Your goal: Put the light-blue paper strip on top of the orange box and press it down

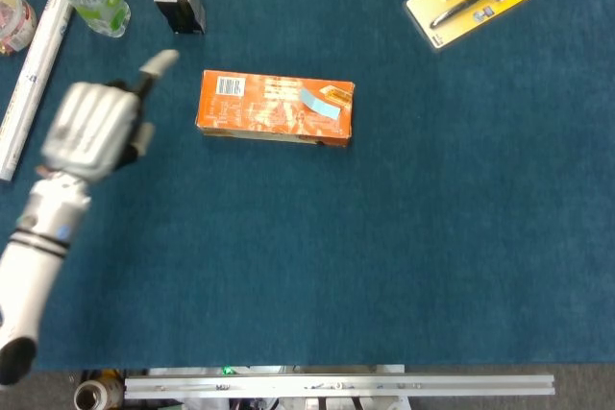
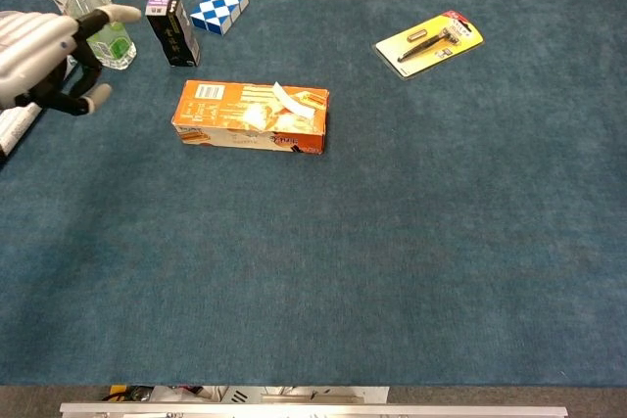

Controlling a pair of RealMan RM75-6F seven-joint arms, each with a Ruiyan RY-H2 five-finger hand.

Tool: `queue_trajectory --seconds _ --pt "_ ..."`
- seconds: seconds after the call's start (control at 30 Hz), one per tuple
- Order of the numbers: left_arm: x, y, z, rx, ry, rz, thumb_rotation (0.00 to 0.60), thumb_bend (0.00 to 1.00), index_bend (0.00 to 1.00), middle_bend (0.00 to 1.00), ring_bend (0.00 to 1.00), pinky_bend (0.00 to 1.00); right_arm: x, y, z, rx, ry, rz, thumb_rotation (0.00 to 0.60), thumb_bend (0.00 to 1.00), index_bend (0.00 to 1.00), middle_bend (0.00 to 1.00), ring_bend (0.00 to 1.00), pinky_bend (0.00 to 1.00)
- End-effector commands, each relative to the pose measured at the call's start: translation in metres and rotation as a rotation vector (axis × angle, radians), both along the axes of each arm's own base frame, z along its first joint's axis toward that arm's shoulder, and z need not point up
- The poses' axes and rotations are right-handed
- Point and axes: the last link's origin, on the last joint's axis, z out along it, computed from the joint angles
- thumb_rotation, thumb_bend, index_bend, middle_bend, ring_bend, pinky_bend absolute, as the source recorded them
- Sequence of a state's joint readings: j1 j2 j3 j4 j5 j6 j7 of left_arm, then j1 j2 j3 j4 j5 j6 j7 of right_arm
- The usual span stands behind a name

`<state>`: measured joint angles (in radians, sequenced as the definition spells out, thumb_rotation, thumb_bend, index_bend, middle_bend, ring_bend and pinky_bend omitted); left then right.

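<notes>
Blue counter [image 1: 404, 237] all round; the light-blue paper strip [image 1: 320, 104] lies on the orange box [image 1: 276, 108], well right of my empty, loosely curled left hand [image 1: 93, 127].

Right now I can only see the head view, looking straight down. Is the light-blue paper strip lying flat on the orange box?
Observer: Not quite. In the chest view the light-blue paper strip rests on top of the orange box, but its far end looks curled up off the top.
Operator: Oh! Is the left robot hand hiding anything under it? I only see its back.
Observer: No. The chest view shows the left robot hand with its fingers apart, and it holds nothing. It is off to the side, apart from the box.
</notes>
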<state>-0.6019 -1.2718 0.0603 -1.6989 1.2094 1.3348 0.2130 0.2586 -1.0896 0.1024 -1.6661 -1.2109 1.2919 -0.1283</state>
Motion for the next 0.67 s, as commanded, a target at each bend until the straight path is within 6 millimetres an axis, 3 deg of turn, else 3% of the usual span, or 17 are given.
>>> queue_trajectory --seconds 0.03,0.37,0.67 --pt "-0.024 -0.016 0.016 0.075 -0.001 0.059 0.6 0.41 0.09 0.47 0.44 0.6 -0.007 0.012 0.003 -0.006 0.019 -0.009 0.6 0.24 0.3 0.43 0.38 0.57" --pt "-0.065 -0.063 0.046 0.202 0.018 0.213 0.6 0.41 0.1 0.45 0.43 0.56 -0.015 0.044 0.006 0.002 0.018 -0.018 0.6 0.18 0.3 0.43 0.38 0.56" --pt "-0.074 -0.098 0.056 0.253 0.058 0.235 0.6 0.41 0.12 0.45 0.43 0.54 -0.011 0.051 0.005 -0.017 0.024 0.021 0.6 0.19 0.3 0.43 0.38 0.56"
